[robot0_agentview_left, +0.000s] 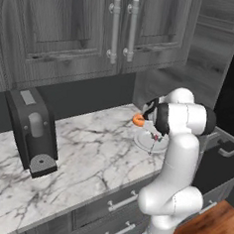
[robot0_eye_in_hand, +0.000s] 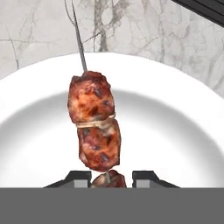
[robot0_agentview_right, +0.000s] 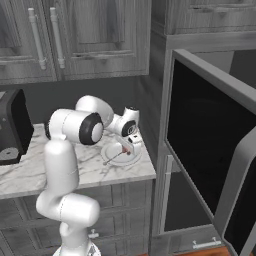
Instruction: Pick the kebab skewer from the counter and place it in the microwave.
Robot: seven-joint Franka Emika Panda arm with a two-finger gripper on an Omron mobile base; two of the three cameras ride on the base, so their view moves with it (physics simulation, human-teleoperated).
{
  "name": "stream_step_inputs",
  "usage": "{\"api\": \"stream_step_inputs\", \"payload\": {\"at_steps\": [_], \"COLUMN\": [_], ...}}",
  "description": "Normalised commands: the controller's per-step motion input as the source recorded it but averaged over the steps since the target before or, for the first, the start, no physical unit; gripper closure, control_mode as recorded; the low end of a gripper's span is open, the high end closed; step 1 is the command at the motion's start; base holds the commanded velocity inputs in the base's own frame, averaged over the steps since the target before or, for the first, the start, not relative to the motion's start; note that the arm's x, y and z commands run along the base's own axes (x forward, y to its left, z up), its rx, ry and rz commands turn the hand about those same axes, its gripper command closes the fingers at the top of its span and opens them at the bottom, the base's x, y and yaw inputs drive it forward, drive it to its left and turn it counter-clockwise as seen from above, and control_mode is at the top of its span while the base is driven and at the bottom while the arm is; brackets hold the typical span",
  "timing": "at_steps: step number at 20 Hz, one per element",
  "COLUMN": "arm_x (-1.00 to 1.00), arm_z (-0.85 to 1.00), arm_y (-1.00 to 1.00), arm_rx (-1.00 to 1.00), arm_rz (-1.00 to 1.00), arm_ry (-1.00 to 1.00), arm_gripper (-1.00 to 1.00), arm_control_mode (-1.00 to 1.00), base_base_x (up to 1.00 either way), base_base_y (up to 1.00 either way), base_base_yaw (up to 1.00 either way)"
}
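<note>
The kebab skewer (robot0_eye_in_hand: 94, 127) runs up the hand view, its reddish-brown meat chunks over a white plate (robot0_eye_in_hand: 175, 127) and its thin stick reaching past the rim. My gripper (robot0_eye_in_hand: 107, 179) is shut on its lowest chunk, one dark fingertip on each side. From the base views, the gripper (robot0_agentview_left: 155, 134) (robot0_agentview_right: 131, 145) hangs just over the plate (robot0_agentview_left: 159, 146) (robot0_agentview_right: 114, 153) at the counter's (robot0_agentview_left: 86, 151) right end, and the skewer (robot0_agentview_right: 117, 156) slants low across the plate. The microwave (robot0_agentview_right: 200, 130) stands to the right with its dark glass door swung open.
An orange ring doughnut (robot0_agentview_left: 137, 120) lies just behind the plate. A black coffee machine (robot0_agentview_left: 33, 132) (robot0_agentview_right: 12, 130) stands at the counter's left. Grey wall cabinets (robot0_agentview_left: 116, 29) hang above. The open microwave door (robot0_agentview_right: 240, 190) juts out toward the base on the right.
</note>
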Motion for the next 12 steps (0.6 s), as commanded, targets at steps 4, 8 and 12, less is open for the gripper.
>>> {"api": "stream_step_inputs", "payload": {"at_steps": [4, 8, 12], "arm_x": [-0.37, -0.95, -1.00], "arm_z": [0.47, 1.00, 0.99], "arm_y": [0.00, 0.14, 0.40], "arm_rx": [0.00, 0.00, -0.03], "arm_rz": [0.00, 0.04, 0.08], "arm_ry": [-0.03, -0.05, -0.13], "arm_gripper": [1.00, 1.00, 1.00], "arm_control_mode": [-1.00, -1.00, -1.00], "base_base_x": [0.00, 0.00, 0.00], "base_base_y": [0.00, 0.00, 0.00], "base_base_yaw": [0.00, 0.00, 0.00]}}
